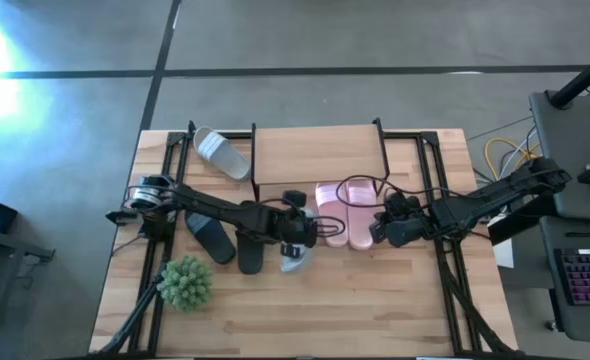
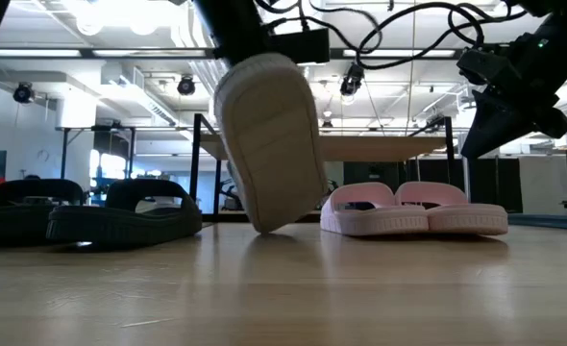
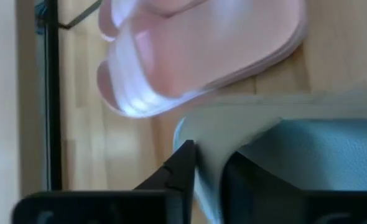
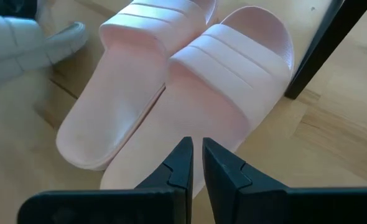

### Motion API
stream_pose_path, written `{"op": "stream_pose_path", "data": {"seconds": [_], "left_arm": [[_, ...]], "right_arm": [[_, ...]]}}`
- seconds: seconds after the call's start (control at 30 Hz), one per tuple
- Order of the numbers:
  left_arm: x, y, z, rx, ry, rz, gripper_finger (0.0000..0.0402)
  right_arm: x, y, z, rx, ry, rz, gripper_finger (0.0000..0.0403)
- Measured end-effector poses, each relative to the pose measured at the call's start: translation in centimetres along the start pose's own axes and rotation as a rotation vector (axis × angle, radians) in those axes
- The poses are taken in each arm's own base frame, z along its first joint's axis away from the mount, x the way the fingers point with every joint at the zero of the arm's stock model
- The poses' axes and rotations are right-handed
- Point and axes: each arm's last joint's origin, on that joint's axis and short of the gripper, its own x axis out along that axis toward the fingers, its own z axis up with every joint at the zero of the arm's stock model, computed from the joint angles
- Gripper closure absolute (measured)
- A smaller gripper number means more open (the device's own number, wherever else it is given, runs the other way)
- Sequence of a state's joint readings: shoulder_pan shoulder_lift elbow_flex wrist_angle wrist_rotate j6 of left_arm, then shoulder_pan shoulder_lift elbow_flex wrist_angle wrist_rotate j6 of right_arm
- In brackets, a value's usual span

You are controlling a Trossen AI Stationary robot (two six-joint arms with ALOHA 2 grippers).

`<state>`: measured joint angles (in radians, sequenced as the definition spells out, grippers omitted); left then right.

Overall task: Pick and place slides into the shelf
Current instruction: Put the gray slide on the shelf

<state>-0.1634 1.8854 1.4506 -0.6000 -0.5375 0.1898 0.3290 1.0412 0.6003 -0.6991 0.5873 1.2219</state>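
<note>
Your open room is the bare front half of the slatted wooden table (image 1: 375,310), broken only by the green spiky plant ball (image 1: 186,282) at the front-left; the back edge is taken by the low shelf with its light wooden board and thin black legs (image 1: 320,152). The pair of pale pink wide-strap slides (image 1: 343,213) lies side by side just in front of that shelf, partly under its front edge. Two black slides (image 1: 215,238) lie flat on the left, and one light grey-white slide (image 1: 221,153) lies at the back-left beside the shelf. The second grey-white slide (image 2: 269,139) hangs tilted on end — only its lower tip on the wood, just beside the pink pair. Your left gripper (image 1: 293,243) reaches in from the left, its fingers (image 3: 180,171) set around that slide's edge, holding it. Your right gripper (image 4: 196,163) hovers low over the pink pair, jaws nearly together, holding nothing.
</note>
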Motion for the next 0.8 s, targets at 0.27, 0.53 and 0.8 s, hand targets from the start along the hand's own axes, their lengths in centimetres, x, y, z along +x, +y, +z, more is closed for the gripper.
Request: {"op": "stream_pose_path", "data": {"seconds": [0.27,0.53,0.8], "left_arm": [[0.8,-0.4,1.0,-0.041,-0.065,0.019,0.0286],[-0.9,-0.1,-0.3,-0.149,0.023,-0.149,0.0251],[-4.5,0.7,-0.8,-0.324,0.083,-0.148,0.0250]], "right_arm": [[0.0,0.1,-0.1,0.001,0.048,0.020,0.0374],[0.0,0.1,-0.2,0.001,0.063,0.025,0.0374],[-0.4,0.5,0.2,-0.013,0.056,0.042,0.0374]]}}
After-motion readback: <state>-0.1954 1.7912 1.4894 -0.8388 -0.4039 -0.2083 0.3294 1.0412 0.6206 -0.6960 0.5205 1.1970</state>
